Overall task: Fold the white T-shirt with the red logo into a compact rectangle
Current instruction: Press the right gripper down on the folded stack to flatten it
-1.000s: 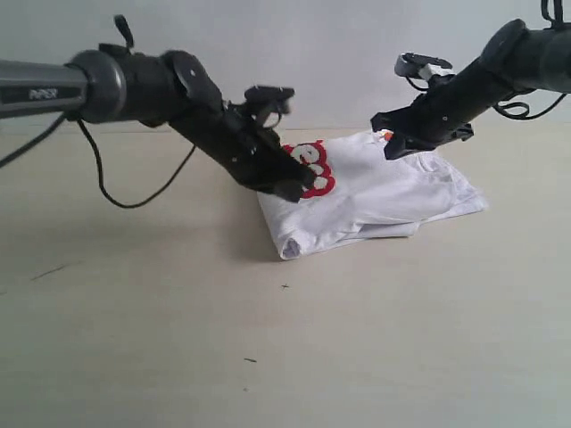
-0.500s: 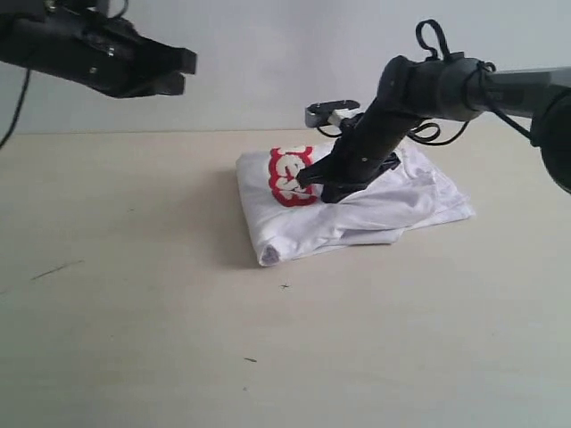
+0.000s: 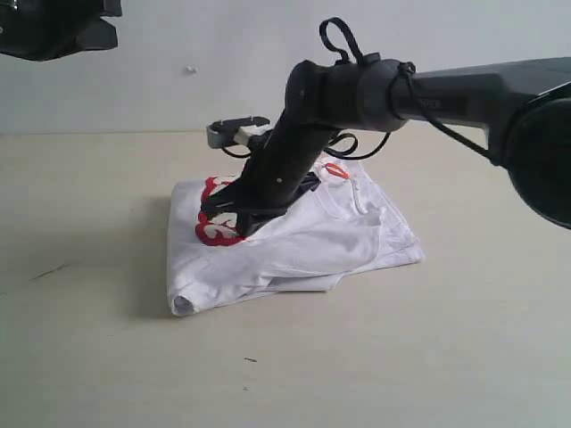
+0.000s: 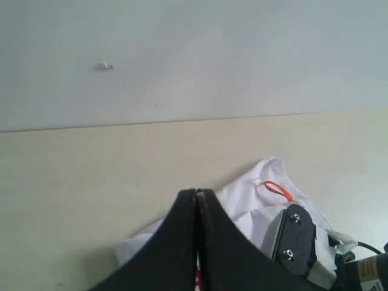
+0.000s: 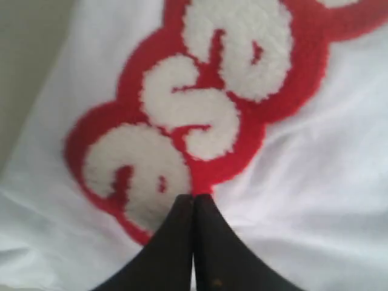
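The desk (image 3: pixel 98 357) lies open all round the white T-shirt with the red logo (image 3: pixel 312 245), a folded bundle at centre frame, lower-left edge rolled, right hem uneven. Folding looks unfinished; this seems a step of sliding the shirt across the table. The right hand (image 3: pixel 217 217), pinched shut and empty, presses its tips on the lettering (image 5: pixel 200 103); the next move calls for lifting straight off without dragging cloth. The left hand (image 3: pixel 98 27), shut too, hangs clear at upper left.

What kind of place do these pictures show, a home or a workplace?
Probably a workplace, some robot test bench: the black right arm and left arm hang over a plain beige table bearing one folded white T-shirt, before a plain pale wall.
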